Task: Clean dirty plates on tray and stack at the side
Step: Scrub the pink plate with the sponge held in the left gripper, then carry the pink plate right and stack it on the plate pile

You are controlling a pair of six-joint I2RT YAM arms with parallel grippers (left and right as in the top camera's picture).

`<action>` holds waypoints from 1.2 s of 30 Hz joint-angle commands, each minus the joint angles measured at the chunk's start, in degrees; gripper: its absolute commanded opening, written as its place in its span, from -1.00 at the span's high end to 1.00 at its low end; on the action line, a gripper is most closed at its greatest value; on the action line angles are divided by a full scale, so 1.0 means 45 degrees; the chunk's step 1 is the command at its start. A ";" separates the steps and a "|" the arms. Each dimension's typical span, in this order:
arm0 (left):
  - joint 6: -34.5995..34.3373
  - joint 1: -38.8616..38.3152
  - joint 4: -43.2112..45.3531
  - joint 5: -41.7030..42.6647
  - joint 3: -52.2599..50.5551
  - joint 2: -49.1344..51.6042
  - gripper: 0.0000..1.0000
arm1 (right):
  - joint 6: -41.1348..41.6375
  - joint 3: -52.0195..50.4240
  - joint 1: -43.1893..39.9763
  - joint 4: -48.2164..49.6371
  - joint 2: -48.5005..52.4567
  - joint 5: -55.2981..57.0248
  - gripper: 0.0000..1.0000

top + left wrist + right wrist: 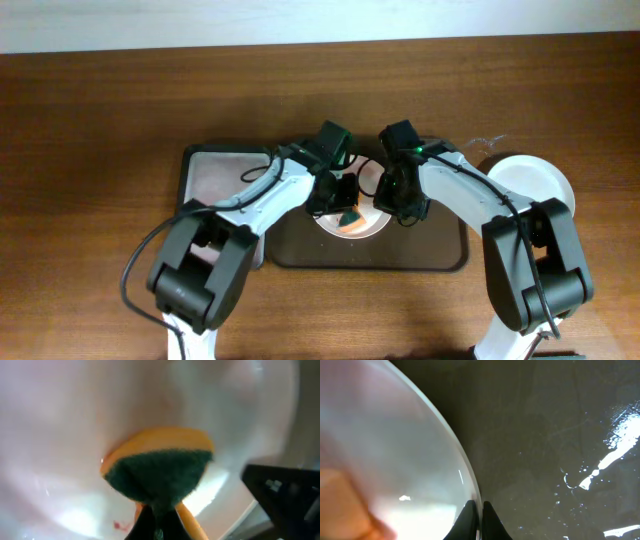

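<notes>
A pinkish-white plate lies on the dark brown tray. My left gripper is shut on an orange and green sponge and presses it onto the plate. A small red smear shows beside the sponge. My right gripper is shut on the plate's rim, with the wet tray floor to its right. A white plate sits on the table right of the tray. No mint-green plate is in view.
A smaller narrow tray with a pale pinkish-grey inside lies left of the big tray, partly under my left arm. The wooden table runs all round; a pale wall edge is at the back.
</notes>
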 commanded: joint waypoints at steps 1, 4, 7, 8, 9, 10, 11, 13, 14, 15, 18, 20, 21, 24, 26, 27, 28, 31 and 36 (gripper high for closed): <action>-0.0457 -0.0058 -0.0403 -0.1588 -0.0117 0.0389 1.00 | 0.0097 -0.0136 0.0044 -0.0049 0.0253 -0.0175 0.92; -0.0452 0.0146 -0.1035 -0.4430 -0.0112 0.0384 1.00 | 0.0097 -0.0136 0.0049 -0.0053 0.0253 -0.0180 0.92; -0.0010 0.0631 -0.1073 -0.5105 -0.0073 0.0233 1.00 | 0.0097 -0.0136 0.0049 -0.0078 0.0253 -0.0204 0.92; 0.0228 0.0821 -0.1078 -0.5076 0.0005 0.0102 1.00 | 0.0097 -0.0136 0.0049 -0.0097 0.0253 -0.0204 0.92; 0.0384 0.0947 -0.1122 -0.5081 0.0083 -0.0034 1.00 | 0.0097 -0.0136 0.0049 -0.0097 0.0253 -0.0204 0.92; 0.0627 0.1083 -0.1137 -0.5076 0.0160 -0.0287 1.00 | 0.0092 -0.0136 0.0049 -0.0097 0.0253 -0.0204 0.92; 0.0894 0.1219 -0.1127 -0.5071 0.0204 -0.0719 1.00 | 0.0083 -0.0136 0.0049 -0.0097 0.0253 -0.0199 0.92; 0.1336 0.1384 -0.1127 -0.5032 0.0204 -0.1520 1.00 | -0.0097 -0.0136 0.0049 -0.0058 0.0253 -0.0199 0.92; 0.1608 0.1462 -0.1132 -0.5008 0.0204 -0.1826 1.00 | -0.0364 -0.0126 0.0049 -0.0005 0.0253 -0.0204 0.92; 0.1875 0.1545 -0.1171 -0.4979 0.0204 -0.2118 1.00 | -0.0738 -0.0102 0.0049 0.0049 0.0219 -0.0204 0.92; 0.2647 0.2113 -0.1855 -0.4979 0.0204 -0.3021 1.00 | -0.2278 0.0267 0.0049 0.0039 -0.0121 -0.0126 0.92; 0.2982 0.2681 -0.2521 -0.4979 0.0204 -0.3104 1.00 | -0.2778 0.0588 0.0053 -0.0131 -0.0627 0.0510 0.92; 0.3143 0.2929 -0.2744 -0.4979 0.0185 -0.3089 1.00 | -0.3026 0.0719 0.0053 -0.0209 -0.0879 0.0821 0.92; 0.4760 0.3866 -0.2987 -0.4566 -0.0063 -0.3089 1.00 | -0.3983 0.1127 0.0087 -0.0510 -0.1885 0.2419 0.92; 0.5770 0.4473 -0.2953 -0.4041 -0.0287 -0.3065 1.00 | -0.4765 0.1248 0.0393 -0.0631 -0.2628 0.4206 0.92; 0.5872 0.4721 -0.2909 -0.4017 -0.0427 -0.3065 1.00 | -0.5095 0.1248 0.0602 -0.0661 -0.2871 0.4974 0.92; 0.5872 0.4911 -0.2875 -0.4017 -0.0544 -0.3065 1.00 | -0.5367 0.1248 0.0787 -0.0675 -0.3036 0.5595 0.92; 0.5867 0.5498 -0.2414 -0.4017 -0.1127 -0.3065 1.00 | -0.6052 0.1248 0.1695 -0.0675 -0.3347 0.8208 0.92; 0.6047 0.5872 -0.1331 -0.4002 -0.2118 -0.3065 1.00 | -0.5999 0.1268 0.3449 -0.0602 -0.3366 1.1778 0.92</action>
